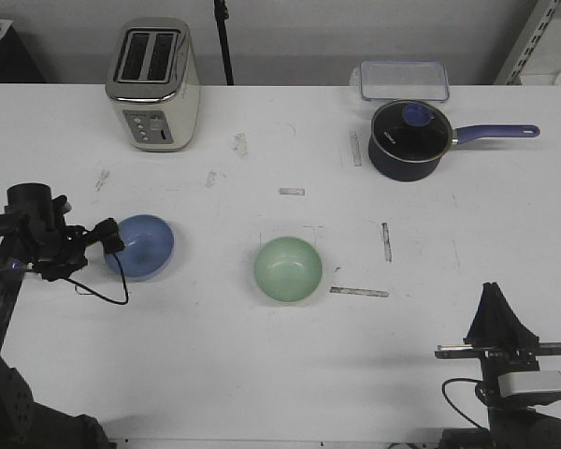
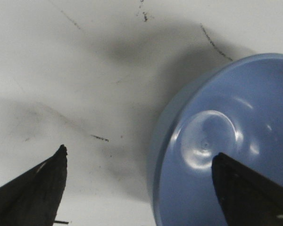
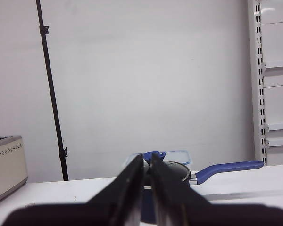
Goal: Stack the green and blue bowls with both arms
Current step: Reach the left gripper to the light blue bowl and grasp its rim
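Observation:
The periwinkle blue bowl (image 1: 142, 245) sits upright on the white table at the left. The mint green bowl (image 1: 288, 269) sits upright near the middle, apart from it. My left gripper (image 1: 108, 238) is open at the blue bowl's left rim. In the left wrist view the left gripper (image 2: 140, 153) straddles the rim of the blue bowl (image 2: 226, 122), one finger over its inside and one over the table. My right gripper (image 1: 494, 296) is shut and empty at the front right, far from both bowls; in its wrist view the right gripper (image 3: 147, 158) points level toward the back wall.
A toaster (image 1: 154, 84) stands at the back left. A dark navy pot with a glass lid (image 1: 407, 140) and a clear container (image 1: 404, 81) stand at the back right. A black cable (image 1: 103, 290) hangs below the left gripper. Tape marks lie around the green bowl.

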Available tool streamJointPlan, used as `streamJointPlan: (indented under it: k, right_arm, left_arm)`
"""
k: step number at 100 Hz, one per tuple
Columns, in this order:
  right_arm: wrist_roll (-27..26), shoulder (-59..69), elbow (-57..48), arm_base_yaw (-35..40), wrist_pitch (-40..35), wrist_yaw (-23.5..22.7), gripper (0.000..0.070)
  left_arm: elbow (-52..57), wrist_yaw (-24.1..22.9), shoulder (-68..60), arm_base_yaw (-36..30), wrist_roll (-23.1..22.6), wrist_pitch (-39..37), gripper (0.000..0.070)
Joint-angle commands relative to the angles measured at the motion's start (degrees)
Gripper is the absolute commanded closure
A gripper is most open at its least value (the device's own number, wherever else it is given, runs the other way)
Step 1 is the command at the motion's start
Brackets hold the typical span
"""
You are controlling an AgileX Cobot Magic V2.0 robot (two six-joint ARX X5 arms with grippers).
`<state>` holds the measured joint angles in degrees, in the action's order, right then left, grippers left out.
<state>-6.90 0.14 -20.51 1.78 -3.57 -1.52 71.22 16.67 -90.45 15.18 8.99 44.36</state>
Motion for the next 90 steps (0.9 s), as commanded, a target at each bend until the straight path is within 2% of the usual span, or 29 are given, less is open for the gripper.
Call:
streamJointPlan:
  k: [1, 8, 13, 31, 43, 49, 60, 64, 90]
  right_arm:
    - [-0.4, 0.0, -0.6, 0.0, 0.6, 0.0, 0.0682]
    - [-0.4, 0.0, -0.6, 0.0, 0.6, 0.0, 0.0682]
    - [-0.4, 0.0, -0.6, 0.0, 0.6, 0.0, 0.0682]
    - [-0.4, 0.0, -0.6, 0.0, 0.6, 0.0, 0.0682]
    - [-0.4, 0.0, -0.6, 0.0, 0.6, 0.0, 0.0682]
    - [-0.4, 0.0, -0.6, 0.0, 0.6, 0.0, 0.0682]
    - [-0.4, 0.0, -0.6, 0.0, 0.6, 0.0, 0.0682]
    - [-0.4, 0.0, -0.6, 0.0, 0.6, 0.0, 0.0682]
    - [-0.4, 0.0, -0.6, 0.0, 0.6, 0.0, 0.0683]
  left_arm:
    - [1.1, 0.0, -1.6, -0.2, -1.0, -1.0, 0.0136]
    - [1.1, -0.4, -2.3, -0.8, -1.0, -1.9, 0.0153]
    - [1.1, -0.6, -2.9, -1.1, -1.0, -2.4, 0.0195]
    - [1.1, -3.0, -5.3, -2.9, -0.8, -2.4, 0.0398]
    - [1.1, -3.7, -5.6, -3.9, -0.7, -2.5, 0.0596]
    - [1.1, -3.6, -5.6, -4.0, -0.6, -2.5, 0.0661]
    - [1.1, -3.5, -5.4, -4.0, -0.2, -2.0, 0.0672]
    - [1.1, -3.4, -5.0, -4.0, 0.3, -1.6, 0.0700]
    - [1.2, -2.5, 0.9, -4.2, 3.2, 0.9, 0.0699]
